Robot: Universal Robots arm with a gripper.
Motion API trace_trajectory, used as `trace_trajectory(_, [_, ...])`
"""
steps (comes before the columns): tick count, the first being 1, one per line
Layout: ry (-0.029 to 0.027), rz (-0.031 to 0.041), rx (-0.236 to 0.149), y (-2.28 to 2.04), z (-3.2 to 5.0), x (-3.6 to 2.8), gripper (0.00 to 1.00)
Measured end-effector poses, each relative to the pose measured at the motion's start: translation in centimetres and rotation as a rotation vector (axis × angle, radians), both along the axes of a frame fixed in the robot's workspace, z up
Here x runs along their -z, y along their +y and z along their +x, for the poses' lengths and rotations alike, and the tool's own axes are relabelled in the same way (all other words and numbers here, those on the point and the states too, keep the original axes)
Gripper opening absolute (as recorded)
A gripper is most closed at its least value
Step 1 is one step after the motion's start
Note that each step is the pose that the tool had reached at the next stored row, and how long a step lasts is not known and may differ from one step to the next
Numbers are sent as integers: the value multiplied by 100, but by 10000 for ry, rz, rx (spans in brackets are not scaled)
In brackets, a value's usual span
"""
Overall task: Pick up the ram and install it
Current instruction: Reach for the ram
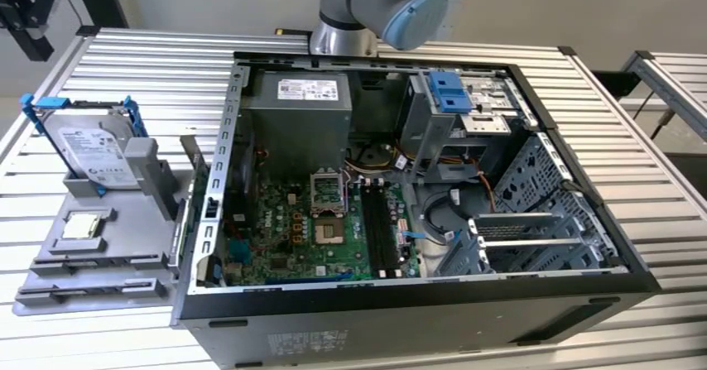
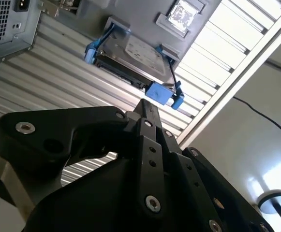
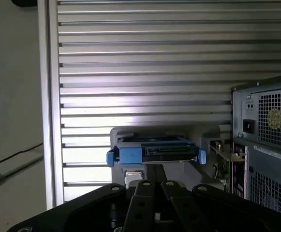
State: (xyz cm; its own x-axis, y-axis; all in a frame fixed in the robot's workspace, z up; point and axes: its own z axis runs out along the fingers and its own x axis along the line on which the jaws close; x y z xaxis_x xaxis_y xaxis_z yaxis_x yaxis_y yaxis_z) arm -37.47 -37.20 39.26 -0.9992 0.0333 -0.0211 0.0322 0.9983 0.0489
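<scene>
I cannot make out the ram in any view. In both wrist views my gripper (image 2: 146,105) (image 3: 155,168) is shut, its black fingers pressed together with nothing between them. It hangs above the ribbed metal table (image 3: 145,63), outside the computer case, pointing towards the hard drive. The silver hard drive with blue brackets (image 1: 91,142) (image 2: 133,60) (image 3: 155,151) stands upright in the grey fixture (image 1: 122,246). The small square processor chip (image 1: 84,225) (image 2: 183,14) lies on that fixture. In the open case (image 1: 420,180) the green motherboard (image 1: 320,229) shows its long black memory slots (image 1: 382,221).
In the exterior view the arm's base and a blue-capped joint (image 1: 382,10) stand behind the case. The case's rear panel with a fan grille (image 3: 271,125) is beside the fixture. The table's edge rail (image 3: 51,106) and a cable on the floor (image 3: 9,159) lie past it.
</scene>
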Motion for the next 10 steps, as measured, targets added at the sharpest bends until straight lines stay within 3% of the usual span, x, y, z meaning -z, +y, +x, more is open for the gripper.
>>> trace_trajectory(2, [1,0,1,-23,-6,2,0])
trace_trajectory(10, [1,-1,1,-207,-48,13,0])
